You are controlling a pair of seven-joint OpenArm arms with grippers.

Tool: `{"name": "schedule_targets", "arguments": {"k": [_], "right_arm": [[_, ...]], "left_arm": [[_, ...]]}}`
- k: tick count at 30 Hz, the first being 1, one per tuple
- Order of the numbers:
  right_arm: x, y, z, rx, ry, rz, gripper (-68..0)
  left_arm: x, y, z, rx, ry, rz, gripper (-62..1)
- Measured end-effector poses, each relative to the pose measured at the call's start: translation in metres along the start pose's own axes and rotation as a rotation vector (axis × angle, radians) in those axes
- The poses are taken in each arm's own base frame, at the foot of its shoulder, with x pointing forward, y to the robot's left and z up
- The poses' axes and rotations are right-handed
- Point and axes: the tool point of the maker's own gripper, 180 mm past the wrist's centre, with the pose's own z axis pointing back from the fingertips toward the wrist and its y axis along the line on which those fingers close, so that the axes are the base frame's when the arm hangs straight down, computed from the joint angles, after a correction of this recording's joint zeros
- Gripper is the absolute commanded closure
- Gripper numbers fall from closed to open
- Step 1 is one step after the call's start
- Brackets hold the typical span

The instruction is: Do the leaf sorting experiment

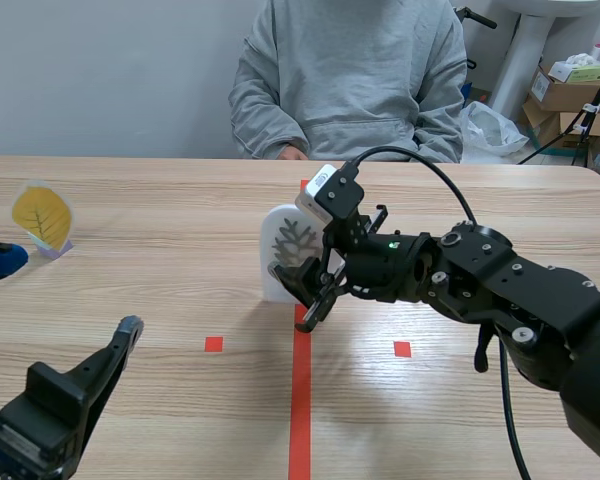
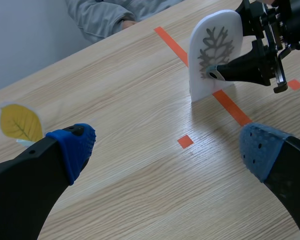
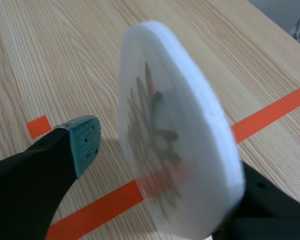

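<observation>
Right gripper (image 1: pixel 302 295) at frame centre, fingers parted and straddling the white leaf plaque (image 1: pixel 283 238). One pad (image 3: pixel 85 142) stands just off its face, so no clamp. The plaque stands upright on the table (image 1: pixel 180 290), partway along the red tape line. Left gripper (image 2: pixel 165 150) lower left, wide open, empty. Yellow leaf card (image 1: pixel 42 215) stands at far left.

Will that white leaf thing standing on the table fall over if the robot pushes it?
Probably. The white leaf plaque stands upright on its narrow bottom edge, so a push on its flat face could tip it. It looks thick and holds its shape, so likely stiff, not floppy.
</observation>
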Motion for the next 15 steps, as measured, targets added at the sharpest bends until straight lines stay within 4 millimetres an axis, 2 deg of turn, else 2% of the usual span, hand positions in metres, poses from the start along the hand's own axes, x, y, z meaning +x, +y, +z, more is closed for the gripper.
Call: {"name": "schedule_targets", "arguments": {"k": [10,15], "right_arm": [[-0.0042,-0.0062,0.0093,-0.015,-0.005,0.011,-7.5],[-0.0044,-0.0087,0.0094,-0.034,-0.007,0.015,-4.6]], "left_arm": [[0.0000,0.0001,0.0000,0.000,0.000,0.000,-61.3],[0.0001,0.0001,0.0000,0.000,0.000,0.000,-61.3]]}}
